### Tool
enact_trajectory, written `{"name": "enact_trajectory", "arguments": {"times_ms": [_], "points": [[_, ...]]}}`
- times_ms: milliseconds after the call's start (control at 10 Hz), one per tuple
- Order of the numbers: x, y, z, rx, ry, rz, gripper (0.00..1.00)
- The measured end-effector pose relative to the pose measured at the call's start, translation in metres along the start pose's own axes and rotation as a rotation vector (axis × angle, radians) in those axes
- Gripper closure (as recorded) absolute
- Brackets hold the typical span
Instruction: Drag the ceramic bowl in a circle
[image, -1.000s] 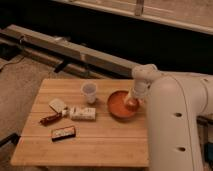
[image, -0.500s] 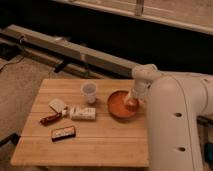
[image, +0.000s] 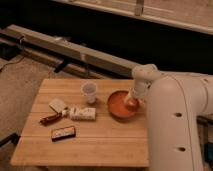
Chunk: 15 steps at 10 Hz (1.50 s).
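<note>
Inventory, from my remote station.

1. Ceramic bowl: orange-red, glossy, round, so I log no long axis. It sits upright with its mouth facing up. Position: toward 2 o'clock from the middle of the surface, close to the right edge.

2. Claw: lowered astride the bowl's rim at its 3 o'clock side, one finger inside and one outside. Jaws apart, not clamped on anything I can make out. I cannot tell whether the inner tip touches the bowl's floor. From the claw, most of the bowl lies toward 9 o'clock.

3. Arm: white and bulky. It comes in from the right and covers that corner of the surface.

4. Plastic cup: whitish, upright, at 9 o'clock from the bowl and apart from it.

5. White packet: lies flat at 8 o'clock from the bowl.

6. Dark bar: lies flat near the front left.
</note>
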<state>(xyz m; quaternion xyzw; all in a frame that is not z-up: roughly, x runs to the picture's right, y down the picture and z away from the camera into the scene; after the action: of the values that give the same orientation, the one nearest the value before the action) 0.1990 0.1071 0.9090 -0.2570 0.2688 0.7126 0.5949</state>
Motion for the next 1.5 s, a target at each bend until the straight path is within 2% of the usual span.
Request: {"name": "enact_trajectory", "arguments": {"times_ms": [100, 300, 600, 700, 1100, 1200, 1400, 1500], "points": [[0.001, -0.002, 0.002, -0.010, 0.016, -0.017, 0.20], [0.002, -0.003, 0.001, -0.026, 0.020, -0.020, 0.20], [0.002, -0.002, 0.000, -0.030, 0.025, -0.022, 0.22], [0.002, -0.003, -0.001, -0.031, 0.026, -0.025, 0.29], [0.007, -0.012, 0.001, -0.030, 0.035, -0.023, 0.71], [0.008, -0.015, 0.001, -0.031, 0.039, -0.021, 0.78], [0.015, -0.023, 0.002, -0.035, 0.057, -0.016, 0.98], [0.018, -0.026, 0.002, -0.035, 0.062, -0.017, 1.00]]}}
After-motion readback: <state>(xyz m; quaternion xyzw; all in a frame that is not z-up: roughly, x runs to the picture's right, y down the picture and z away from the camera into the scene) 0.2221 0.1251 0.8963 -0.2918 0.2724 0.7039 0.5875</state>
